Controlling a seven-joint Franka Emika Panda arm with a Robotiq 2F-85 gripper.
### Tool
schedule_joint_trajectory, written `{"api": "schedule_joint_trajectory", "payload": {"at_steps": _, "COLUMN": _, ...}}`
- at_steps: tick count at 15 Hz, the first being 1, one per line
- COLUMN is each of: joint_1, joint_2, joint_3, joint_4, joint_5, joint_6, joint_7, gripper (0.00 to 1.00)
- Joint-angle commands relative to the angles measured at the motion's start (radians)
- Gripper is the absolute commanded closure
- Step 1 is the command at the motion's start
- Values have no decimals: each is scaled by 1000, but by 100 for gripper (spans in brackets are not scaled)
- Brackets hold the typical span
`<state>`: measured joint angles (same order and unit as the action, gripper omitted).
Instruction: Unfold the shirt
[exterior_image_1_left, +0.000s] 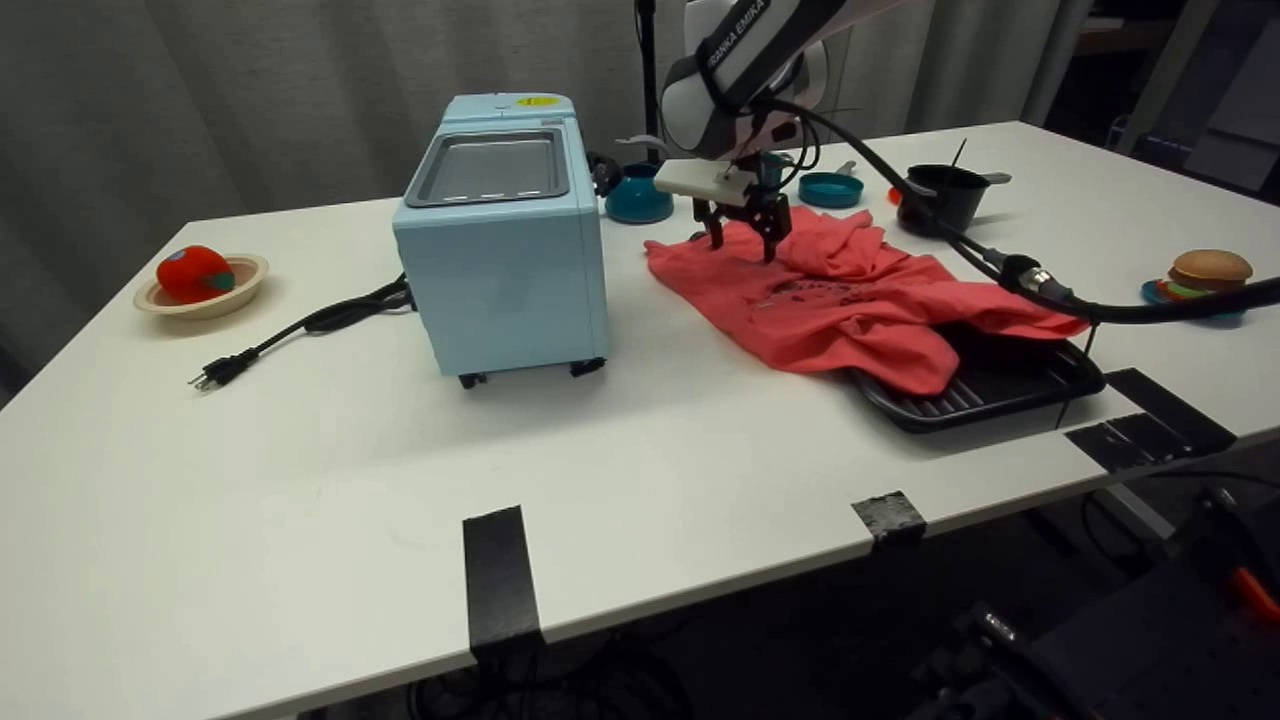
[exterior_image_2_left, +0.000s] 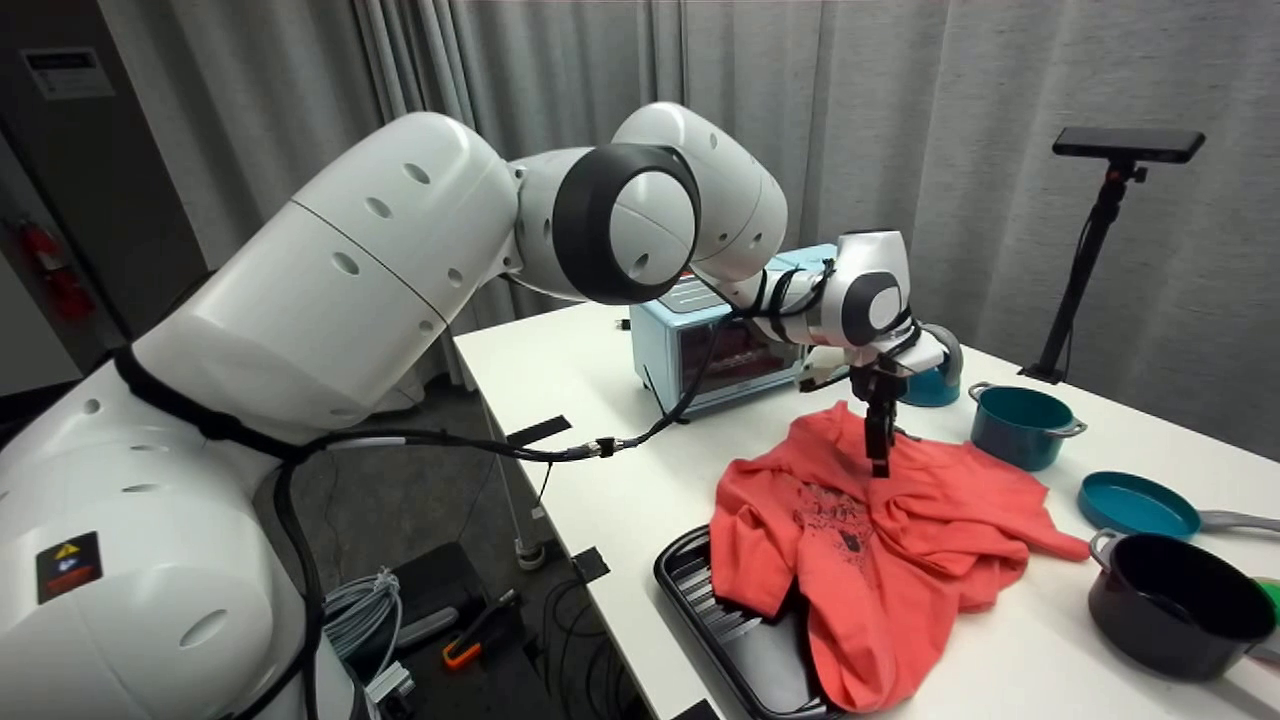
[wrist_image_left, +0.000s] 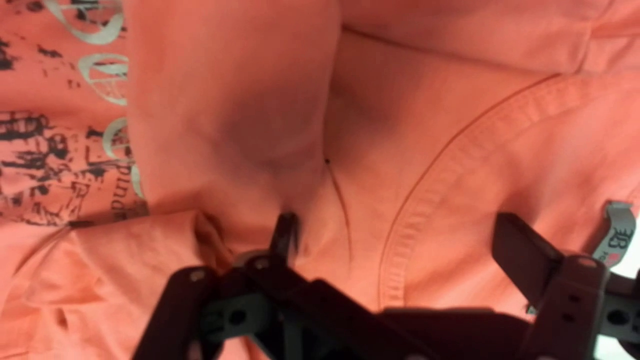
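Note:
The coral-red shirt lies rumpled and partly folded on the white table, and it also shows in an exterior view. Part of it drapes over a black ridged tray. In the wrist view the shirt fills most of the picture, with a curved neckline, a grey tag at right and a dark print at left, partly covered by a fold. My gripper is open above the neckline area, fingers wide apart, nothing between them. The gripper also shows in both exterior views. Whether the fingertips touch cloth is unclear.
A light-blue toaster oven stands beside the shirt. A teal pot, a teal pan and a black pot stand close by. A toy burger and a bowl with a red toy are farther off.

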<state>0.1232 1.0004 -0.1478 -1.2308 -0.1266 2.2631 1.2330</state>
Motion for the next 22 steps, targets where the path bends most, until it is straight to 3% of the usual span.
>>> {"api": "schedule_joint_trajectory", "payload": {"at_steps": 1, "joint_1": -14, "joint_2": -43, "joint_3": 0, "joint_4": -7, "joint_5": 26, "joint_6": -76, "joint_7": -40, "gripper": 0}}
{"api": "schedule_joint_trajectory", "payload": {"at_steps": 9, "joint_1": -69, "joint_2": -294, "joint_3": -5, "joint_4": -160, "joint_5": 7, "joint_6": -232, "joint_7": -229, "gripper": 0}}
{"api": "schedule_joint_trajectory", "payload": {"at_steps": 22, "joint_1": -169, "joint_2": -729, "joint_3": -20, "joint_4": -568, "joint_5": -1, "joint_6": -192, "joint_7": -586, "gripper": 0}}
